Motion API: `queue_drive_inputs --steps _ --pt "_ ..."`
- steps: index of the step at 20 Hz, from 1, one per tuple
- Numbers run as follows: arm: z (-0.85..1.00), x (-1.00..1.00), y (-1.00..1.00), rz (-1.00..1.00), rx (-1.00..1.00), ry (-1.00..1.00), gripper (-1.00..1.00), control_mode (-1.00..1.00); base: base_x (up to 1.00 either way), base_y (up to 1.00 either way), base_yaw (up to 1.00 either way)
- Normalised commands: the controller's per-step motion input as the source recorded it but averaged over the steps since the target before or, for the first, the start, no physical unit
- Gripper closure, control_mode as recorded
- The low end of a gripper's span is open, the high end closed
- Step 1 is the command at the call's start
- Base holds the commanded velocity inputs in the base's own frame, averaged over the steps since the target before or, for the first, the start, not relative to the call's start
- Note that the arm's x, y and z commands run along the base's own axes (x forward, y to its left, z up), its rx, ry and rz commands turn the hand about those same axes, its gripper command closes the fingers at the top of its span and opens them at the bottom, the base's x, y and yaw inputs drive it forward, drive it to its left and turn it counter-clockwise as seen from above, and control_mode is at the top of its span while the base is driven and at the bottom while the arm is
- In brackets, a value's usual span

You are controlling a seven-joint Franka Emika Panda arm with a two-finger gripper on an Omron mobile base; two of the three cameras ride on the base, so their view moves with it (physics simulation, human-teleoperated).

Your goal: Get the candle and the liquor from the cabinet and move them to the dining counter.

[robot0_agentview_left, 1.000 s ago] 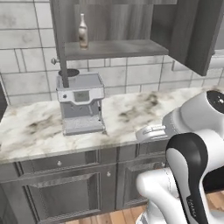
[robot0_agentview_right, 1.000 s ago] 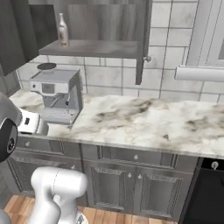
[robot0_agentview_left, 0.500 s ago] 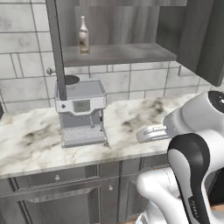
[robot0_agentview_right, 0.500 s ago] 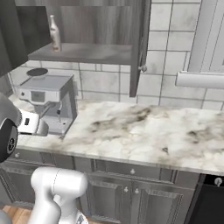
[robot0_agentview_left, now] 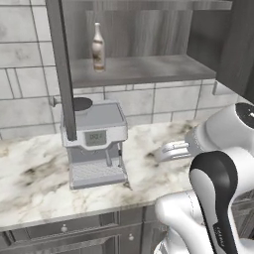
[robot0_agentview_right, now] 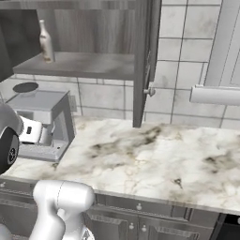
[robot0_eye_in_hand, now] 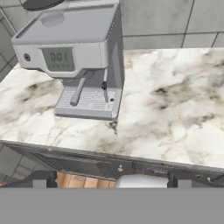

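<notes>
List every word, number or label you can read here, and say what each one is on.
"001": my best reading of the small display on the coffee machine; the digits are blurred.
Pale label on the liquor: too small to read.
Small lettering on my arm's black panel: too faint to read.

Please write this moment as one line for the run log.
phase: approach | gripper: open, holding nothing | liquor: upright on cabinet shelf | coffee machine: on worktop

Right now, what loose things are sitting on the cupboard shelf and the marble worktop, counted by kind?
Bottles: 1, the liquor standing upright on the cabinet shelf
Coffee machines: 1, the coffee machine on the marble worktop
Total: 2
</notes>
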Motion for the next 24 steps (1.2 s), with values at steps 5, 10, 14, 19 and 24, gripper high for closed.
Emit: queue_drive_inputs --steps 5,10,14,19,24 --pt "0.0 0.0 0.0 0.0 0.0 0.0 -1.0 1.0 0.58 0.0 0.0" --pt "0.0 0.0 0.0 0.0 0.0 0.0 -1.0 1.0 0.63 0.14 -0.01" --pt "0.0 0.0 0.0 0.0 0.0 0.0 -1.0 1.0 0.5 0.18 -0.01" --pt "0.0 0.0 0.0 0.0 0.0 0.0 -1.0 1.0 0.01 0.0 0.0" --pt "-0.01 -0.24 0.01 0.08 0.0 -0.16 -1.0 -1.0 0.0 0.0 0.0"
